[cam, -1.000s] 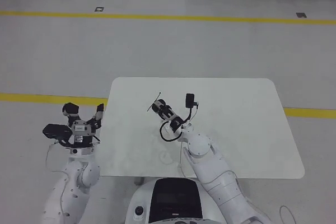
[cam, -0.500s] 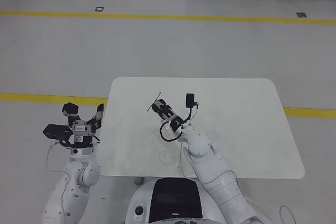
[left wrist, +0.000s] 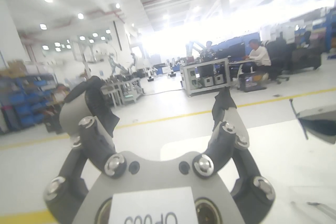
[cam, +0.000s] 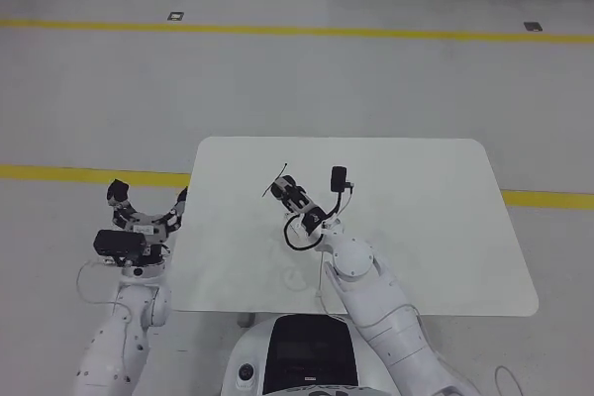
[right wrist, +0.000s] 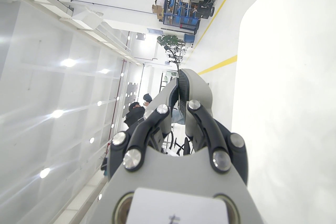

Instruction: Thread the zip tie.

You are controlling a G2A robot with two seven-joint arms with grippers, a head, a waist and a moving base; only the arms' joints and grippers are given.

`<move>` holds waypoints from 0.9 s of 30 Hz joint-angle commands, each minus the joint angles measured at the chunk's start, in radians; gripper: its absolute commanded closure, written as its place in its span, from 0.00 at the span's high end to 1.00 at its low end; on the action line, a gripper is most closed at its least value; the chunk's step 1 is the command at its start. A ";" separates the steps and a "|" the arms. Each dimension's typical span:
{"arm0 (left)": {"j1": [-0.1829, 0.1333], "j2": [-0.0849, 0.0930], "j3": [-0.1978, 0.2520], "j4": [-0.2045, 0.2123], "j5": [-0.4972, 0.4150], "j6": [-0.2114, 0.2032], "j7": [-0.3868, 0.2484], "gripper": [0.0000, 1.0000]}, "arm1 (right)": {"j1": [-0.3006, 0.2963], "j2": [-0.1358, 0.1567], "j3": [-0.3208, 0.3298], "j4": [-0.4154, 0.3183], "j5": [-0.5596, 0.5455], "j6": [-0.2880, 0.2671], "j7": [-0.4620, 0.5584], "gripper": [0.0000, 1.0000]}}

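The left gripper (cam: 148, 195) hangs just off the left rim of the white table (cam: 426, 228), over the floor, with its two fingers spread wide and nothing between them. In the past second it has rolled at the wrist and stayed fully open, and the spread fingers still point up and away from the robot. The right gripper (cam: 282, 187) has barely stirred. It is held above the table's far-left part, pressed shut on the black zip tie (cam: 280, 173), whose thin tail juts out past the fingertips, away from the robot. The right wrist view shows the strip rising from between the closed pads.

The left wrist's turn reads as a line-up for taking the tie's free end. No loop is visible, so threading looks not yet begun. Which end carries the tie's head cannot be told at this size.

The two grippers are well apart, with the table's left rim and a stretch of bare top between them. The left gripper will likely need to clear that rim before it comes across. Beyond the tie the tabletop runs open to the far and right edges, which leaves room to swing the tail without meeting anything
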 commanded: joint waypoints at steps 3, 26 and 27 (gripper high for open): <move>-0.026 0.035 0.056 0.070 0.044 0.136 0.079 1.00 | -0.006 0.002 -0.001 -0.017 0.008 0.035 -0.017 0.00; -0.135 0.215 0.196 0.235 0.044 0.115 0.212 1.00 | -0.003 0.008 -0.025 -0.016 0.040 0.101 -0.030 0.00; -0.143 0.233 0.216 0.238 0.044 0.108 0.205 1.00 | -0.003 0.009 -0.026 -0.015 0.040 0.102 -0.029 0.00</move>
